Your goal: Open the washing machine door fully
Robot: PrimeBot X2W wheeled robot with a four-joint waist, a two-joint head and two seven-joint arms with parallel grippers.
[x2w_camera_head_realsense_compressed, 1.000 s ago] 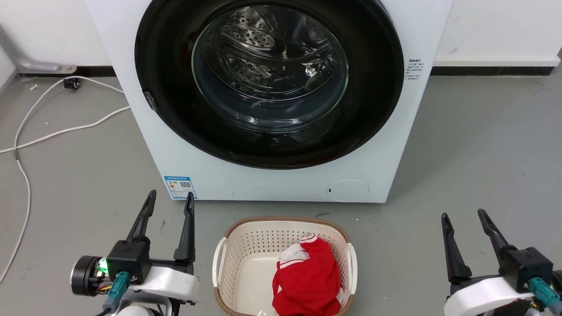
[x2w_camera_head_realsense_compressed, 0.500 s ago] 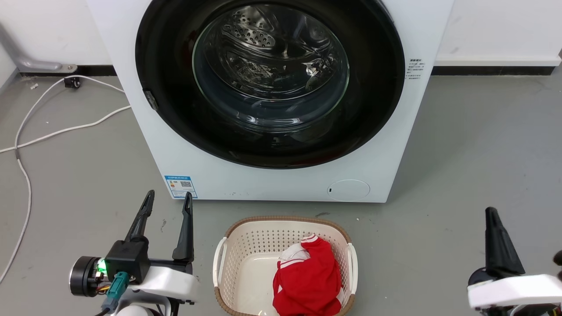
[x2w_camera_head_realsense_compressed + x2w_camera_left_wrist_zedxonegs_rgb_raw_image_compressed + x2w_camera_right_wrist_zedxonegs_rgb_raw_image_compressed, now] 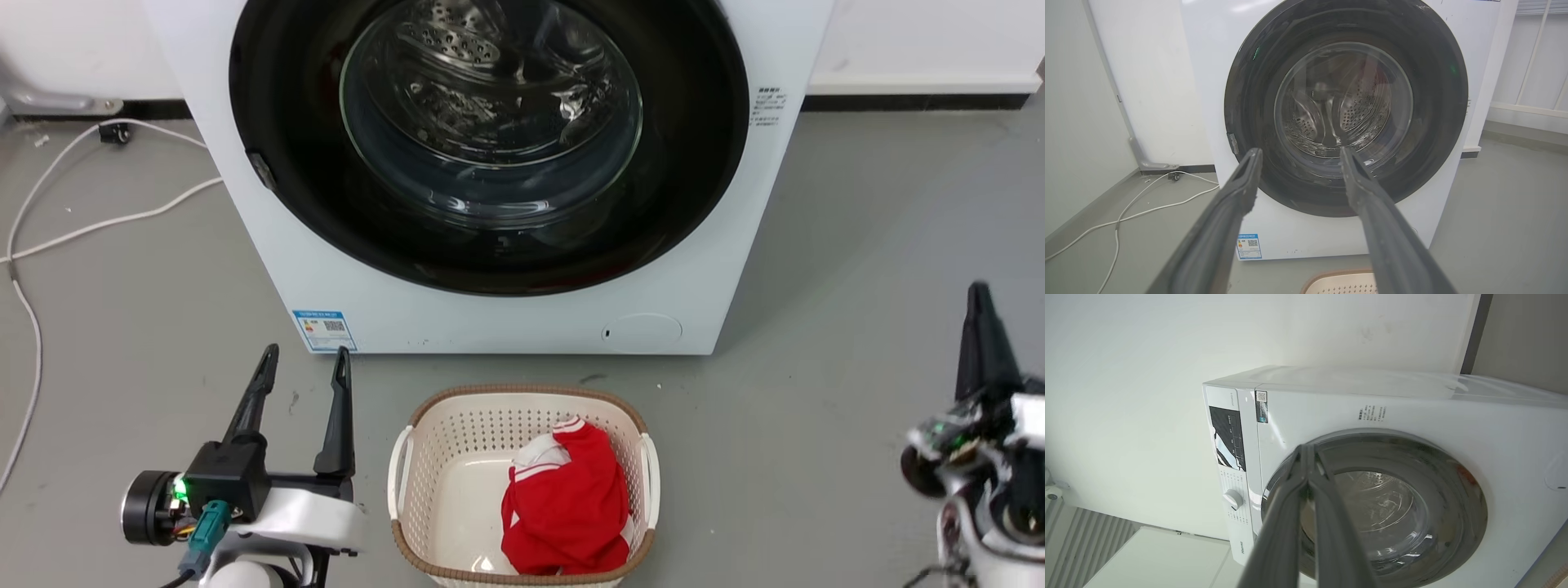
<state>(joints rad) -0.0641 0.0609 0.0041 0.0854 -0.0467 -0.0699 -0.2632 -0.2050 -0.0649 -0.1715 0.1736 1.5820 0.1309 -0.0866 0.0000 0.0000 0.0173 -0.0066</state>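
Observation:
The washing machine door (image 3: pixel 490 139) is a round glossy black ring around a bulging glass window, lying closed against the white washer (image 3: pixel 506 318). A small grey metal piece (image 3: pixel 261 169) sits on its left rim. My left gripper (image 3: pixel 306 355) stands open on the lower left, well short of the washer, with nothing between its fingers. The left wrist view looks through those open fingers (image 3: pixel 1300 152) at the door (image 3: pixel 1433 102). My right gripper (image 3: pixel 977 298) is at the far right, turned edge-on. In the right wrist view its fingers (image 3: pixel 1306 450) meet at the tips, shut on nothing, before the door (image 3: pixel 1412 498).
A cream laundry basket (image 3: pixel 522 394) holding a red and white garment (image 3: pixel 563 498) stands on the grey floor just in front of the washer. A white cable (image 3: pixel 82 224) trails over the floor at the left. A wall runs behind the washer.
My right gripper has closed its fingers, rolled onto its side and risen further up the right side. The head camera has shifted a little. The left gripper and the door have not moved.

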